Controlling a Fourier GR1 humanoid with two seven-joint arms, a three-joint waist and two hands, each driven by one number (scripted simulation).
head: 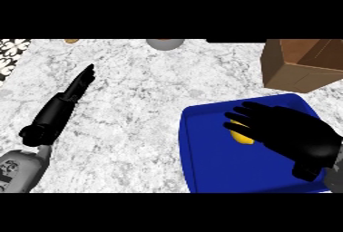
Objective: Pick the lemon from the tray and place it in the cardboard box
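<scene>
One lemon on one tray, under right hand, fingers spread; left hand fingers straight; one cardboard box.

speckled stone-like counter; smooth blue plastic-looking tray; matt brown cardboard box; matt black hands.

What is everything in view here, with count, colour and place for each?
counter: one, white-grey marbled, under everything
tray: one, blue, lower right
lemon: one, yellow, in the tray, partly covered
cardboard box: one, brown, upper right, beyond the tray
round object: one, grey, top edge, cut off
small object: one, tan, top left edge, cut off
left hand: one, black, fingers straight, at left
right hand: one, black, open, over the lemon
</scene>
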